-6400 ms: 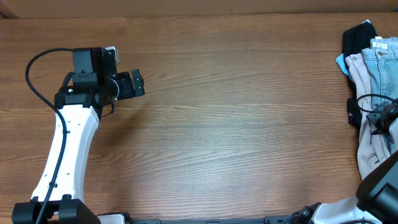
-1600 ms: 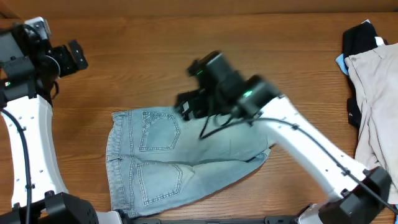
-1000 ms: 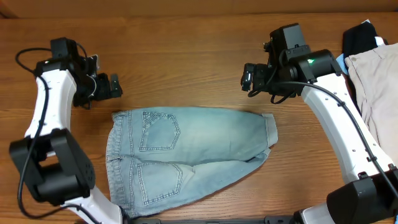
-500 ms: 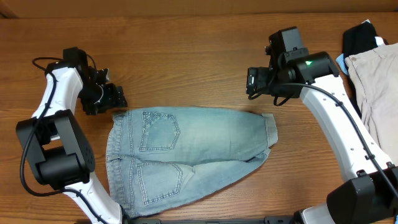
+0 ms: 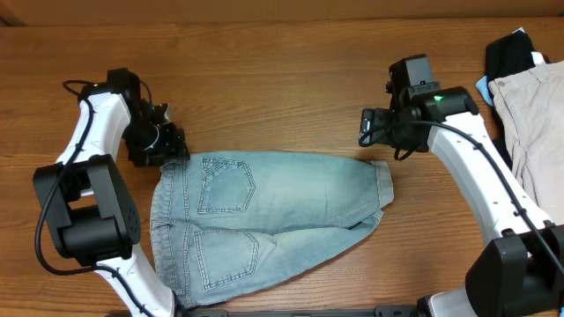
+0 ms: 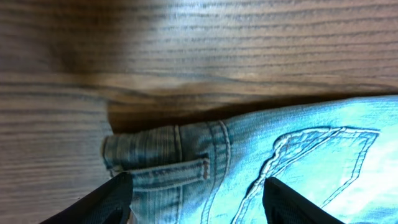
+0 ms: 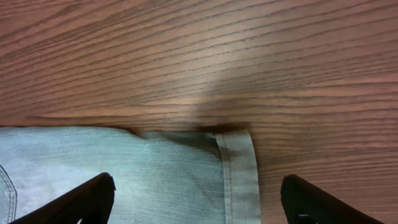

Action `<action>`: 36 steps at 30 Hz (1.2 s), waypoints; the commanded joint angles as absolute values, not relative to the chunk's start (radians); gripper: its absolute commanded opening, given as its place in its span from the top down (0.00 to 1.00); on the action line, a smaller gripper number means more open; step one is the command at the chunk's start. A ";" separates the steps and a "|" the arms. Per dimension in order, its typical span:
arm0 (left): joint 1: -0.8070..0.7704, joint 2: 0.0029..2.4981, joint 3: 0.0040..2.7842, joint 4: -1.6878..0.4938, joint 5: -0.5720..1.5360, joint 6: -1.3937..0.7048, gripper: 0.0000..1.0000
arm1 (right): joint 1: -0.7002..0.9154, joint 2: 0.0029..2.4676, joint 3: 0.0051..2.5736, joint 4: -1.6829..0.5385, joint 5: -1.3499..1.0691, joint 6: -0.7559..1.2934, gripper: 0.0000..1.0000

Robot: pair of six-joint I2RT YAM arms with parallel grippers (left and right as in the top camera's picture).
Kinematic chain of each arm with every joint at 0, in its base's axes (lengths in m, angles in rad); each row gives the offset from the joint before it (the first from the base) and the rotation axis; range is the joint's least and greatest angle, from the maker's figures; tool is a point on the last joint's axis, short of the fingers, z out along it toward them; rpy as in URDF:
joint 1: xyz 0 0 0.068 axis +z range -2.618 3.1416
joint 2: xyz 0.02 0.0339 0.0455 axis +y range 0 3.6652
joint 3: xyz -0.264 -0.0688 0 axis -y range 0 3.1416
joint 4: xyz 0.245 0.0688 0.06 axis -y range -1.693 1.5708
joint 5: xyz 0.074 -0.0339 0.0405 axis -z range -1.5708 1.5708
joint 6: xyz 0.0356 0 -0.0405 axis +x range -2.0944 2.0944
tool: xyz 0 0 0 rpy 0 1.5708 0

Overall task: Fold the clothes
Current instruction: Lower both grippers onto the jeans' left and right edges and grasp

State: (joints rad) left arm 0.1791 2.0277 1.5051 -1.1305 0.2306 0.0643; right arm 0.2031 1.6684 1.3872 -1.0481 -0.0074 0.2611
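Note:
The clothes, a pair of faded light-blue jeans (image 5: 282, 198), lie flat on the wooden table, folded leg over leg, waistband to the left and cuffed hems to the right. My left gripper (image 5: 173, 146) is over the far waistband corner. In the left wrist view it (image 6: 196, 205) is open, its fingers (image 6: 106, 202) straddling the waistband (image 6: 180, 146) and a belt loop beside a stitched back pocket (image 6: 311, 155). My right gripper (image 5: 374, 134) hovers by the far cuff corner. In the right wrist view it (image 7: 199, 205) stands open over the cuff (image 7: 239, 174).
Beige trousers (image 5: 529, 141) and a black garment (image 5: 509, 53) are piled at the table's right edge, close behind the right arm. Bare wooden tabletop (image 5: 282, 79) stretches beyond the jeans.
The left gripper has come down and to the right onto the waistband corner, its jaws a little narrower. The right gripper has shifted right and down toward the cuff. The jeans lie unchanged.

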 commanded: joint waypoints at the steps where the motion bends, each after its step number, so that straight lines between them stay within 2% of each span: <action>1: 0.154 2.035 1.499 -1.134 0.187 0.019 0.30 | 0.200 1.652 1.363 -1.032 0.003 0.262 0.11; 11: 0.142 2.035 1.496 -1.169 0.145 -0.008 0.34 | 0.200 1.652 1.346 -1.023 0.003 0.262 0.11; 16: 0.144 2.035 1.495 -1.146 0.011 -0.054 0.31 | 0.200 1.652 1.346 -1.021 0.003 0.262 0.11; 25: 0.146 2.035 1.495 -1.117 -0.004 -0.069 0.21 | 0.200 1.652 1.346 -1.019 0.002 0.262 0.11; 36: 0.136 2.037 1.493 -1.118 -0.004 -0.147 0.21 | 0.200 1.652 1.346 -1.001 0.002 0.262 0.11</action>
